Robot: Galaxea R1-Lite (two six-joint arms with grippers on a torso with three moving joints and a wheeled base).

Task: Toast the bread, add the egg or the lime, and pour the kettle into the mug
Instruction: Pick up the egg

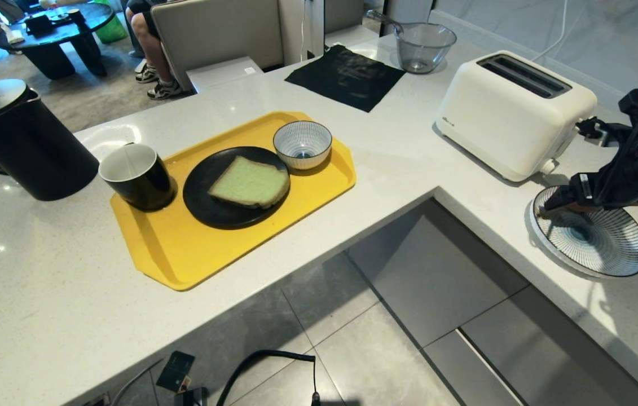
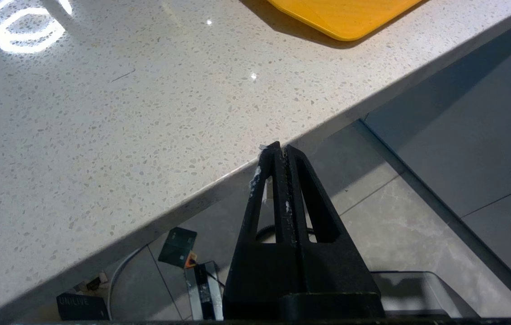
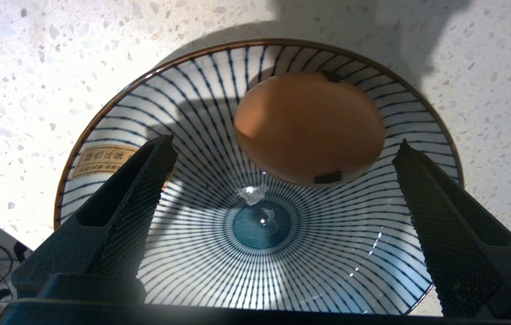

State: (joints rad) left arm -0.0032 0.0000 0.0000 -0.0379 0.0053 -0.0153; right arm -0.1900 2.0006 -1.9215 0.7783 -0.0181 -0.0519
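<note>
The pinkish egg with small black marks lies on the far side of a wide blue-and-white striped dish on the right counter. My right gripper hangs open just over that dish, one finger on each side of the egg, not touching it. The bread rests on a black plate on the yellow tray, with the black mug beside it. Left of the tray stands the black kettle. No lime is in view. My left gripper is shut and empty off the counter's front edge.
A white toaster stands behind the striped dish. A small striped bowl sits on the tray's far corner. A black cloth and a clear glass bowl lie further back. A seated person's legs show beyond the counter.
</note>
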